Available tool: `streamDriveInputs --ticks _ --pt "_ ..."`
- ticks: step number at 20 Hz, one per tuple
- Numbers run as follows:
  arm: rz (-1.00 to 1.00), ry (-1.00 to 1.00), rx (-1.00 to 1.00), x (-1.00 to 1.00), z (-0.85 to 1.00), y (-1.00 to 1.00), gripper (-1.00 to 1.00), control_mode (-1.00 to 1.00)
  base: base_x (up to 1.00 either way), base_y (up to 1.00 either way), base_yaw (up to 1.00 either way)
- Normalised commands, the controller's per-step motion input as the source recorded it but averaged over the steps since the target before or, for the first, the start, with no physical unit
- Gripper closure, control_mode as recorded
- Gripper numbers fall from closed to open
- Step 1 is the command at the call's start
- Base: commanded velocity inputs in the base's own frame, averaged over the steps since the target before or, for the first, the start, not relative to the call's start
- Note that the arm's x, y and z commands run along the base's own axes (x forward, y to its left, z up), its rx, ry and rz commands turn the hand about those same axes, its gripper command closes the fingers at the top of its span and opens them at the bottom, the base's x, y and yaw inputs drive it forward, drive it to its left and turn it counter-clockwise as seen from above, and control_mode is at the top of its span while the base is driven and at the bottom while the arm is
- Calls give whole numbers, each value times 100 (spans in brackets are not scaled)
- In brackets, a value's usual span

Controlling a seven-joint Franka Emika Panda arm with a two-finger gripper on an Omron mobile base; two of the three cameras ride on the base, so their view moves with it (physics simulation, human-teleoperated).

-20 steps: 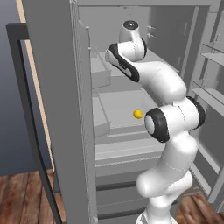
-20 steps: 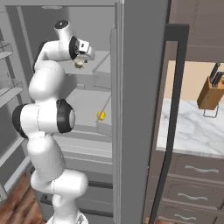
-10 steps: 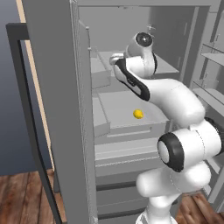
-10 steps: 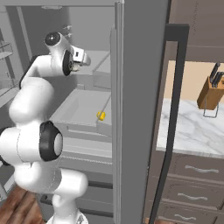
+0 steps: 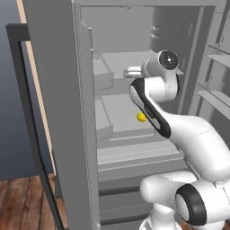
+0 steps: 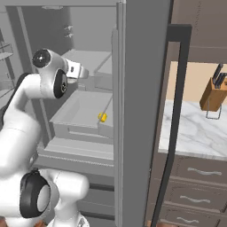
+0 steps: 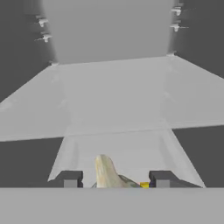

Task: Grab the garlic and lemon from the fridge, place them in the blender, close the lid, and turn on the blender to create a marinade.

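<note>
Garlic (image 7: 107,173), cream-white with pointed tip, gripped between pincer (image 7: 116,180) fingers, yellow lemon (image 5: 142,117) below

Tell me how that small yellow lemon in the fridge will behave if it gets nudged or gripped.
The small bright yellow lemon is rounded and lies loose on a flat grey tray, so a nudge would probably send it rolling until the tray's raised edge stops it. It looks small, so likely light. Its curved skin may slip from narrow fingers unless gripped across its middle.
</note>
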Motion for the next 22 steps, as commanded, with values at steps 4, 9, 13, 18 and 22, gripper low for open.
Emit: streamDriveInputs --ticks 4,9,13,18,22 --pt "0 11 0 -100 0 -62 100 -100 0 0 0" --pt "0 15 0 -100 -26 -49 100 -100 0 0 0" --pt "0 4 -1 -100 -70 -20 100 -100 0 0 0" --pt "3 -9 -9 -98 -49 43 100 -100 0 0 0" --pt "0 -1 -3 -15 -7 23 100 -100 0 0 0"
